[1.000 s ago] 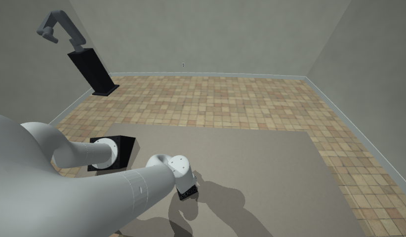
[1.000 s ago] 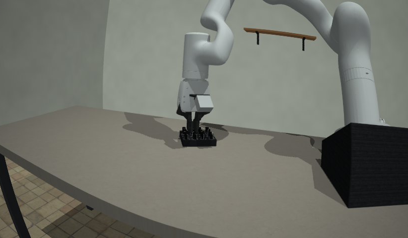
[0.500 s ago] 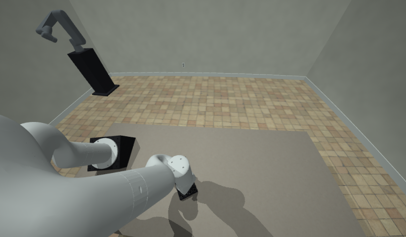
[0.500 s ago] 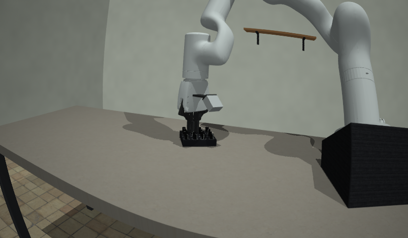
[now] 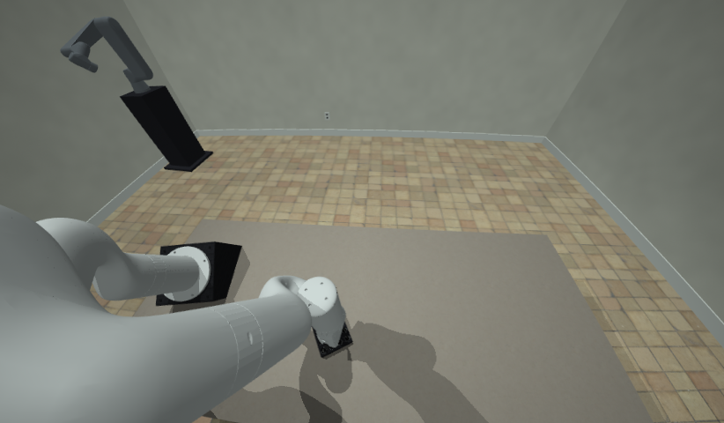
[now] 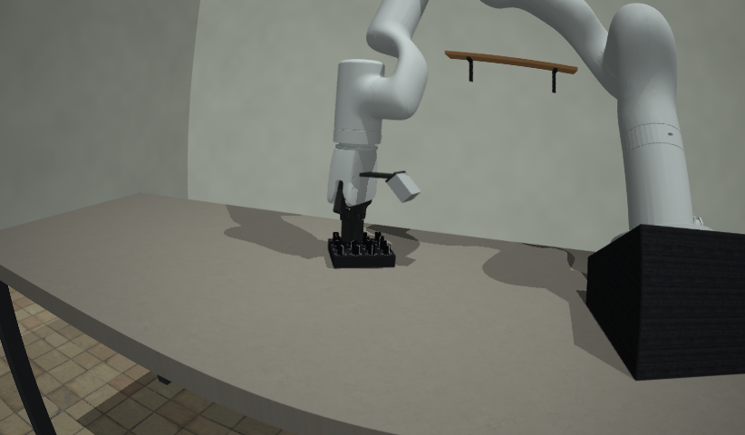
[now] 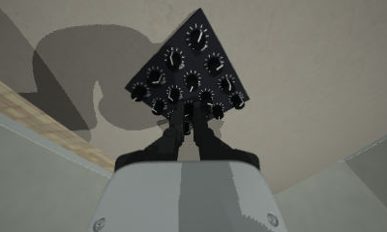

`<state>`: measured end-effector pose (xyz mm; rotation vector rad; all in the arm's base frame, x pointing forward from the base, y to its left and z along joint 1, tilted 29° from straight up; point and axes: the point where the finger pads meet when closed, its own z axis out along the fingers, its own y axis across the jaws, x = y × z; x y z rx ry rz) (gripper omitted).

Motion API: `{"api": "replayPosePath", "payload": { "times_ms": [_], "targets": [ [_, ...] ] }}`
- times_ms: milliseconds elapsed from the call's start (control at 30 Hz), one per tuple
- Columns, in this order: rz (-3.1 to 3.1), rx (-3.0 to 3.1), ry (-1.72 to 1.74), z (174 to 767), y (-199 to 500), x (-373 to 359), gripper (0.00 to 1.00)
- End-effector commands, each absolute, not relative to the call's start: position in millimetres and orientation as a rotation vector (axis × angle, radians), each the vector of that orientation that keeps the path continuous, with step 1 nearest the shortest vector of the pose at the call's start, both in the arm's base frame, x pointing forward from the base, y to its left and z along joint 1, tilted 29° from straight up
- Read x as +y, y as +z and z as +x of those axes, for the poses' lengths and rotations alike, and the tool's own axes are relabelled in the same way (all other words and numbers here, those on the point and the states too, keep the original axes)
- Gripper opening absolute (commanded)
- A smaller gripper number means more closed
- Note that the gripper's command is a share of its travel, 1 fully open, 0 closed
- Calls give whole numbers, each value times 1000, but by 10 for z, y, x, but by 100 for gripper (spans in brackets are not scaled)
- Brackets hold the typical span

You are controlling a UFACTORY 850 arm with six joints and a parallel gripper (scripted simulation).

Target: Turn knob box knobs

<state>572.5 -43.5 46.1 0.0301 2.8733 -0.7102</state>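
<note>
the gripper (image 7: 188,127) points straight down from a vertical wrist, clenched on a knob (image 7: 187,113) of the knob box (image 6: 361,260).

Bare robot lab: pedestal-mounted arm (image 6: 651,134), grey table (image 6: 204,323), tiled floor (image 5: 408,178).

From my screen the arm (image 6: 643,97) looks like smooth, satin white plastic. I see a matt grey desk (image 6: 214,317), a matt black knob box (image 7: 193,72), a rough-textured black pedestal (image 6: 683,302), and a wooden wall shelf (image 6: 508,61).
</note>
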Motion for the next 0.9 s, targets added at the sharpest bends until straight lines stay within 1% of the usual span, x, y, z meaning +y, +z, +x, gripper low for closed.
{"api": "replayPosePath", "payload": {
  "times_ms": [0,433,867],
  "targets": [
    [-75,2897,-722,5733,468,-432,8],
    [-539,2917,-767,5733,468,-432,8],
    [-833,2895,-787,5733,468,-432,8]
  ]
}}
